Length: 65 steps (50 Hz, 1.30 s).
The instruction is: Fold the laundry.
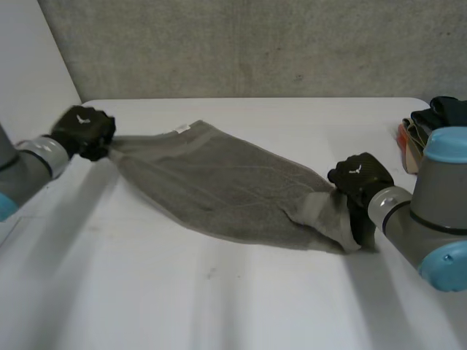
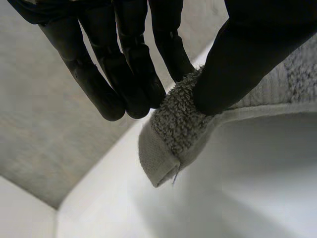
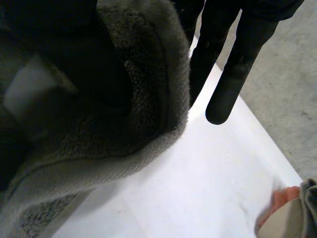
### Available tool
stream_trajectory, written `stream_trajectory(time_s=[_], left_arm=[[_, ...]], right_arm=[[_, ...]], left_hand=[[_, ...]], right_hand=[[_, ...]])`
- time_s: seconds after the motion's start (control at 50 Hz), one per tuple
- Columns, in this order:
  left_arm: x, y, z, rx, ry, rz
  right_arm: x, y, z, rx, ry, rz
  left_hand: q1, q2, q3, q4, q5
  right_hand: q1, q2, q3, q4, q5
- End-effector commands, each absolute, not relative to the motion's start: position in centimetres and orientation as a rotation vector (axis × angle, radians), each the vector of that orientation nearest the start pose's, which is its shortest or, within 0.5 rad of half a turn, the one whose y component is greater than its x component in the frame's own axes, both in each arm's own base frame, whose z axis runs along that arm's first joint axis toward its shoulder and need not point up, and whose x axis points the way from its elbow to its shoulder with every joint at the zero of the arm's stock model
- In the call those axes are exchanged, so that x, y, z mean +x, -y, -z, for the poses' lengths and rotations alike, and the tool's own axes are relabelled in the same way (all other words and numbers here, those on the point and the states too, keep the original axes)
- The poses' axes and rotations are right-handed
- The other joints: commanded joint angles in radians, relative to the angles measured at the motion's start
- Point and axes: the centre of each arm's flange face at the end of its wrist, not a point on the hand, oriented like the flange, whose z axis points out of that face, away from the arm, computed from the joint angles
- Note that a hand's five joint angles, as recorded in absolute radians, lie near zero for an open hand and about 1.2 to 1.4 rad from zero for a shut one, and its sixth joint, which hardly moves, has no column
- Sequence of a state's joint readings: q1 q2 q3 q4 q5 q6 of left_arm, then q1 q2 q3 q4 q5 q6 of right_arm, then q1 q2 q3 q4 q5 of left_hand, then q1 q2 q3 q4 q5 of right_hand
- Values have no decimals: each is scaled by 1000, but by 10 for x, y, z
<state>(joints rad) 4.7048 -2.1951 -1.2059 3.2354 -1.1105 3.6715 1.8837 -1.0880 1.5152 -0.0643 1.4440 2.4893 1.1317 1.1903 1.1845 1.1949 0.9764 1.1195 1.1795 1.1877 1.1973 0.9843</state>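
Observation:
A grey towel (image 1: 219,182) lies stretched slantwise across the white table (image 1: 219,299), pulled taut between my two hands. My left hand (image 1: 84,131) is at the towel's far left corner. In the left wrist view its fingers (image 2: 119,64) and thumb pinch that fluffy hemmed corner (image 2: 173,129) just above the table. My right hand (image 1: 361,177) holds the near right end, where the cloth bunches and hangs down. In the right wrist view the towel (image 3: 138,99) drapes thickly over the palm, with dark fingers (image 3: 233,74) reaching out past its edge.
A pile of folded clothes (image 1: 430,131), dark on top with orange and beige below, sits at the table's right edge and also shows beyond my right hand (image 3: 290,213). A grey wall (image 1: 255,44) runs behind the table.

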Motion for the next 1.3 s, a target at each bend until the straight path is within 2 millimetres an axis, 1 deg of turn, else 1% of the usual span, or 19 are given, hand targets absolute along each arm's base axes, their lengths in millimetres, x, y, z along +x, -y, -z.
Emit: stream_trajectory(time_s=[0.02, 0.1, 0.16, 0.26, 0.34, 0.38, 0.4, 0.46, 0.52, 0.58, 0.6, 0.62, 0.72, 0.76, 0.82, 0.84, 0.9, 1.06, 1.3], left_arm=[[-165, 352, -259, 991, -2057, 2185], [-166, 325, -269, 998, -2046, 2230], [-168, 309, -261, 1011, -2106, 2227], [-178, 292, -239, 1055, -2204, 2180], [-191, 289, -218, 1096, -2251, 2118], [-192, 291, -213, 1098, -2254, 2089], [-193, 292, -208, 1097, -2256, 2053], [-194, 292, -203, 1084, -2262, 2004], [-194, 291, -204, 1065, -2265, 1987], [-196, 289, -206, 1069, -2265, 1990], [-197, 287, -208, 1072, -2260, 1999], [-198, 287, -209, 1075, -2257, 2004], [-200, 284, -215, 1074, -2242, 2030], [-201, 284, -217, 1071, -2235, 2041], [-202, 283, -219, 1065, -2229, 2055], [-202, 283, -220, 1059, -2230, 2059], [-201, 284, -221, 1046, -2237, 2066], [-200, 286, -221, 1037, -2245, 2068], [-200, 287, -220, 1034, -2238, 2074]], right_arm=[[235, 310, -219, -1298, -2282, 1921], [219, 327, -245, -1250, -2306, 1926], [223, 339, -247, -1243, -2273, 1917], [244, 380, -220, -1225, -2185, 1947], [255, 424, -175, -1180, -2174, 2062], [257, 434, -161, -1160, -2186, 2111], [256, 442, -151, -1143, -2211, 2152], [250, 449, -152, -1095, -2243, 2250], [243, 444, -160, -1034, -2295, 2256], [238, 432, -186, -992, -2285, 2276], [233, 422, -203, -983, -2273, 2282], [230, 415, -210, -987, -2275, 2270], [215, 372, -225, -1073, -2312, 2095], [213, 352, -218, -1122, -2339, 1954], [211, 332, -207, -1158, -2385, 1780], [210, 321, -197, -1171, -2417, 1660], [208, 304, -180, -1172, -2453, 1488], [215, 301, -145, -1213, -2339, 1518], [223, 310, -119, -1302, -2269, 1608]], left_hand=[[265, 206, 212, 201, 245], [265, 206, 212, 201, 245], [265, 206, 212, 201, 245], [265, 206, 212, 201, 245], [265, 206, 212, 201, 245], [265, 206, 212, 201, 245], [265, 206, 212, 201, 245], [265, 206, 212, 201, 245], [265, 206, 212, 201, 245], [265, 206, 212, 201, 245], [265, 206, 212, 201, 245], [265, 206, 212, 201, 245], [265, 206, 212, 201, 245], [265, 206, 212, 201, 245], [265, 206, 212, 201, 245], [265, 206, 212, 201, 245], [265, 206, 212, 201, 245], [265, 206, 212, 201, 245], [265, 206, 212, 201, 245]], right_hand=[[277, 217, 209, 199, 237], [277, 217, 209, 199, 237], [277, 217, 209, 199, 237], [277, 217, 209, 199, 237], [277, 217, 209, 199, 237], [-234, -294, -302, -312, -274], [-854, -914, -922, -931, -893], [-945, -1005, -1013, -1023, -984], [-945, -1005, -1013, -1023, -984], [-945, -1005, -1013, -1023, -984], [-945, -1005, -1013, -1023, -984], [-945, -1005, -1013, -1023, -984], [-878, -938, -946, -956, -917], [-723, -783, -791, -801, -762], [-652, -712, -720, -729, -691], [-564, -624, -632, -642, -603], [-397, -457, -465, -474, -436], [-390, -450, -458, -468, -429], [-370, -430, -438, -447, -409]])
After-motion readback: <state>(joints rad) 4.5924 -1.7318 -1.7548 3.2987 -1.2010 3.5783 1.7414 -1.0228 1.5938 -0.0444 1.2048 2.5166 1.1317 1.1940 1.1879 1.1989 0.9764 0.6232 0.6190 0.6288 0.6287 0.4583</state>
